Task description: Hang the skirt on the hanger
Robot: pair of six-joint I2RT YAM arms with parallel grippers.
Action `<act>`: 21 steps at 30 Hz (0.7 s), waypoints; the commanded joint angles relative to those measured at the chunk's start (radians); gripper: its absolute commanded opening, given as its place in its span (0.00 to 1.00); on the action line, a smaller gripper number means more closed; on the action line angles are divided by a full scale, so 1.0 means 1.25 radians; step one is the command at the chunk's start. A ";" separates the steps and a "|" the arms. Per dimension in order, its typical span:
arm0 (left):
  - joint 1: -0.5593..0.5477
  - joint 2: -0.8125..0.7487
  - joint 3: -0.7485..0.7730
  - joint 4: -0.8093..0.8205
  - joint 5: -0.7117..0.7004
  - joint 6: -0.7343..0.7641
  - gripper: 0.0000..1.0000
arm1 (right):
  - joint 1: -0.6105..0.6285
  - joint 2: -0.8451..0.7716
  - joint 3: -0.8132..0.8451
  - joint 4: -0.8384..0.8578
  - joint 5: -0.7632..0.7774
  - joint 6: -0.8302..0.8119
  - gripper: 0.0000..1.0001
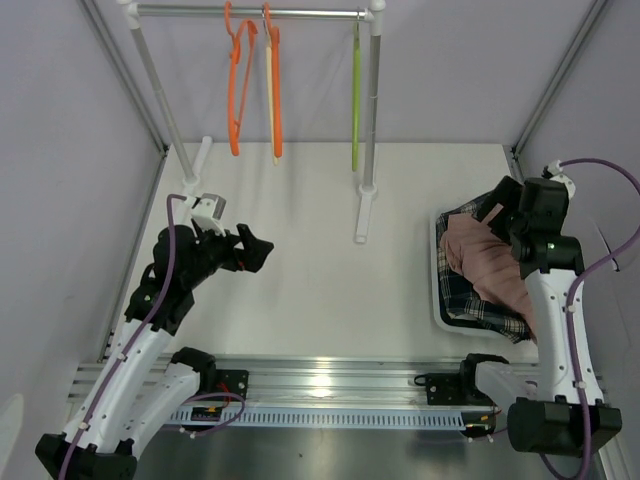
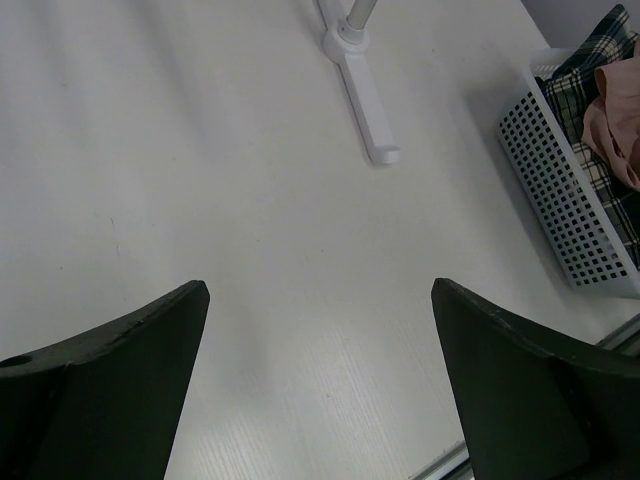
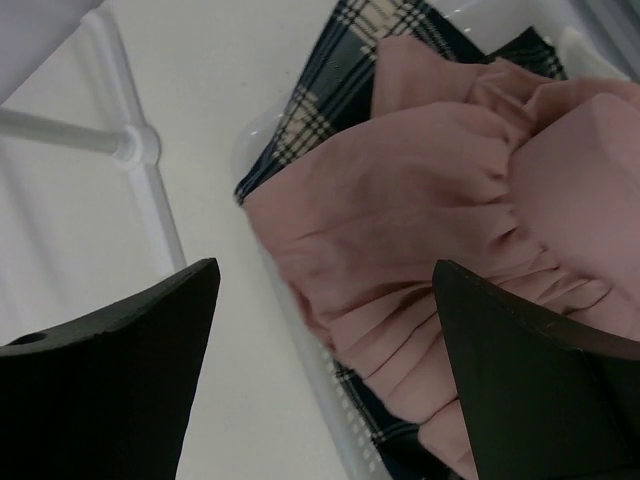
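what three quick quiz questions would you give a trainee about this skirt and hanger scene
1. True or false: the skirt already hangs on the cream hanger.
2. What lies on top of the skirt in the basket? A: a pink garment. B: a folded towel. C: nothing.
3. Which arm's gripper hangs over the basket?

Key
1. False. The skirt is in the basket and the cream hanger is on the rail.
2. A.
3. The right gripper, with its jaws open.
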 commanded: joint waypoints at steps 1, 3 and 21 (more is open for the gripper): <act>0.009 -0.003 0.010 0.016 0.019 -0.014 0.99 | -0.094 0.022 0.016 -0.002 -0.095 -0.045 0.93; 0.009 -0.001 0.009 0.016 0.020 -0.015 0.99 | -0.113 0.031 0.009 0.010 -0.099 -0.045 0.91; 0.009 0.004 0.008 0.015 0.023 -0.015 0.99 | -0.138 0.084 -0.111 0.091 -0.085 -0.017 0.80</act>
